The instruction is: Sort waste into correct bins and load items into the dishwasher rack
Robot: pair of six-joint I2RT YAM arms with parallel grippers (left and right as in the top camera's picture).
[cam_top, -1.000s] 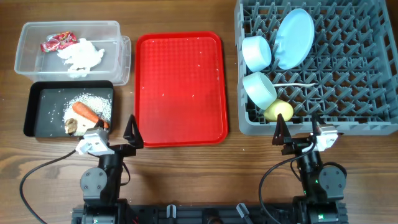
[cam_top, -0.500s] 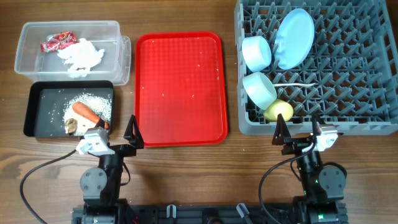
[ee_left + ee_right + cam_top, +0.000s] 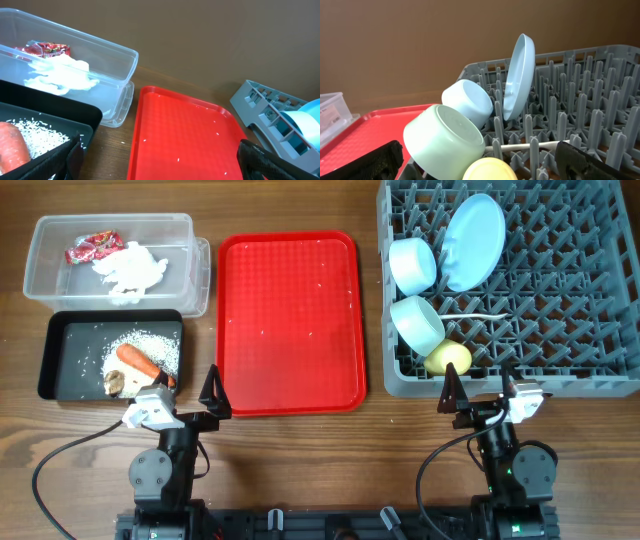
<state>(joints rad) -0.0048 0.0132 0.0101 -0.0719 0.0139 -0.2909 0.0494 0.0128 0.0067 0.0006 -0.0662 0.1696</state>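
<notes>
The clear tub (image 3: 190, 275) holds the red-and-white wrapper (image 3: 92, 247) and the white tissue (image 3: 130, 270). The black tray (image 3: 60, 360) holds rice (image 3: 135, 345), the carrot piece (image 3: 138, 361) and the brownish lump (image 3: 114, 383). The grey rack (image 3: 560, 310) holds the blue plate (image 3: 472, 240), blue bowl (image 3: 412, 263), green bowl (image 3: 417, 323), yellow cup (image 3: 447, 359) and white spoon (image 3: 478, 315). My left gripper (image 3: 185, 402) is open and empty near the table's front. My right gripper (image 3: 483, 402) is open and empty in front of the rack.
The flat red tray (image 3: 290, 320) lies in the middle with a few stray rice grains (image 3: 179, 160) on it. The rack's front wall (image 3: 415, 167) is close ahead of my right gripper. Bare wood lies along the front edge.
</notes>
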